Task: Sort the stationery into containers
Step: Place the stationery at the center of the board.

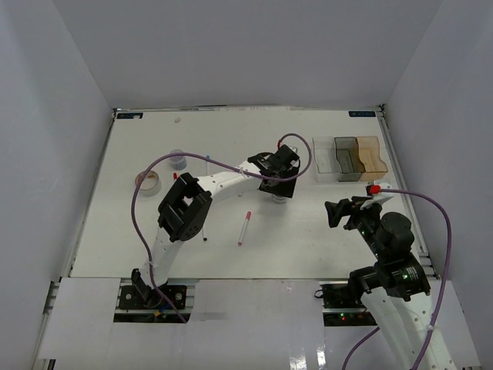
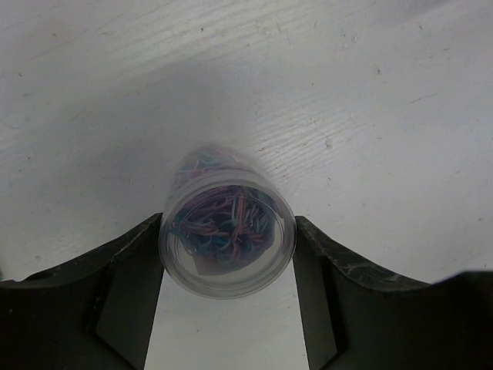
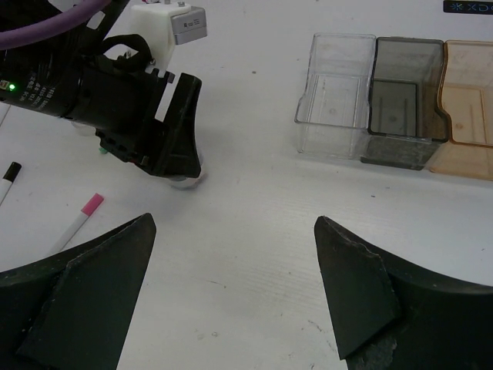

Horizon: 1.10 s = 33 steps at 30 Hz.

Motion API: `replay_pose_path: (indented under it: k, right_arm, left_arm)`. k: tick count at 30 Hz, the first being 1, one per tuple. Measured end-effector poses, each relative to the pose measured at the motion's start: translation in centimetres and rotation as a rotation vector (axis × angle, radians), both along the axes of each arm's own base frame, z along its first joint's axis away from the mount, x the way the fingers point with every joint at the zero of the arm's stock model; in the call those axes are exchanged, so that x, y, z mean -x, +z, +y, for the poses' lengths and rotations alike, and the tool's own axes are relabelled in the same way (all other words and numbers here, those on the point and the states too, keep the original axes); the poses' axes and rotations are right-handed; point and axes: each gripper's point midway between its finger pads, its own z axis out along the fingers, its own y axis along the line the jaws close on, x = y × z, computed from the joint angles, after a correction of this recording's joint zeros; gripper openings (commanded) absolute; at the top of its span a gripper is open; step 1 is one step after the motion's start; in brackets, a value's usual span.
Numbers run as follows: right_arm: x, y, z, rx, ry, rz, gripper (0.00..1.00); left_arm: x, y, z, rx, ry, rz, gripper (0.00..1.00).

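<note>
A small clear round tub [image 2: 227, 254] full of coloured paper clips sits between the fingers of my left gripper [image 2: 228, 220], which is shut on it, both pads against its sides. From above, the left gripper [image 1: 279, 191] hangs mid-table, left of the containers [image 1: 348, 158]. The clear bin [image 3: 335, 100], smoky grey bin [image 3: 404, 100] and amber bin [image 3: 470, 92] all look empty. My right gripper [image 3: 235, 223] stands open over bare table, near the bins. A pink-capped pen [image 1: 244, 227] lies in front of the left arm.
A tan tape roll [image 1: 148, 181] and a small round purple-tinted item [image 1: 178, 160] lie at the left. A red-capped pen [image 1: 176, 177] and a blue one [image 1: 207, 159] lie near them. A black-capped pen [image 3: 8, 177] lies just left of the pink-capped one. White walls enclose the table.
</note>
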Motion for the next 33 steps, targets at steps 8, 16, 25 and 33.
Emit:
replay_pose_path:
  k: [8, 16, 25, 33]
  right_arm:
    - [-0.1, -0.1, -0.1, 0.001, -0.005, 0.004, 0.9]
    - [-1.7, -2.0, 0.4, 0.03, -0.023, 0.176, 0.9]
    - [-6.3, -1.9, 3.7, 0.05, 0.06, 0.375, 0.9]
    - [-7.6, -8.0, 8.3, 0.162, 0.168, 0.546, 0.9]
  left_arm:
    - [0.1, -0.4, -0.9, 0.008, -0.008, 0.002, 0.96]
    - [0.1, 0.8, -0.7, 0.018, -0.003, -0.012, 0.98]
    - [-2.7, 13.6, 11.2, 0.176, 0.202, -0.184, 0.98]
    - [-0.6, 15.7, 27.5, 0.148, 0.487, -0.315, 0.98]
